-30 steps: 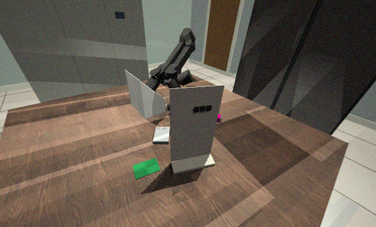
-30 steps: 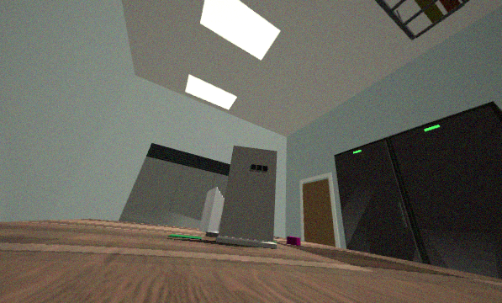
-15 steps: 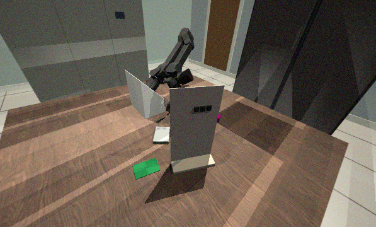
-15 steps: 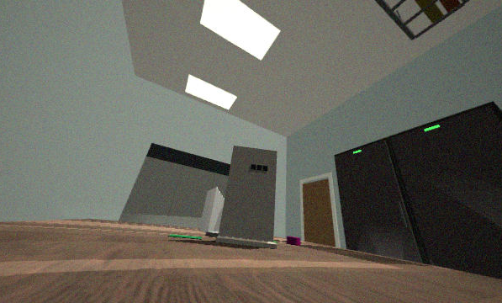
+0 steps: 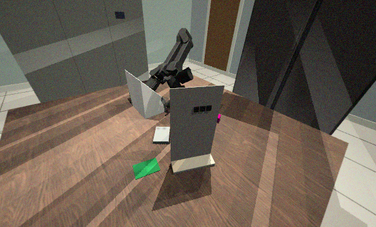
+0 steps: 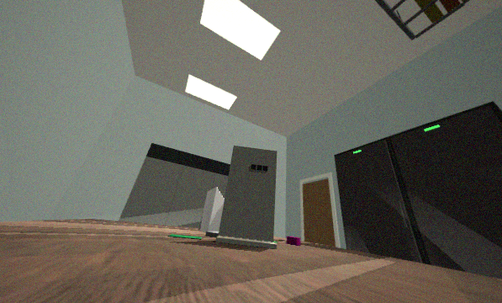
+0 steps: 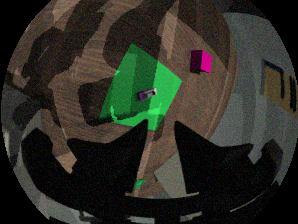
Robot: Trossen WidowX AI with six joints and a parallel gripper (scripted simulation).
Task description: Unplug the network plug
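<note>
The small plug (image 7: 147,94), dark purple with a pale end, lies on the green square (image 7: 167,80) in the wrist view, inside its edges. My gripper (image 7: 161,123) is open, its black fingertips apart with nothing between them. The plug shows beyond the tips, apart from them. The upright grey panel (image 5: 191,135) (image 6: 248,202) has a row of three dark openings (image 5: 202,108) (image 6: 259,167) near its top. In the top view the panel hides the plug and part of the hand; the exterior view does not show the arm.
A magenta block (image 7: 201,61) (image 5: 218,118) (image 6: 293,241) lies beside the green square. A white angled board (image 5: 143,98) (image 6: 213,210) stands near the arm (image 5: 175,57). A white flat box (image 5: 161,134) and another green sheet (image 5: 146,168) (image 6: 185,236) lie left of the panel in the top view.
</note>
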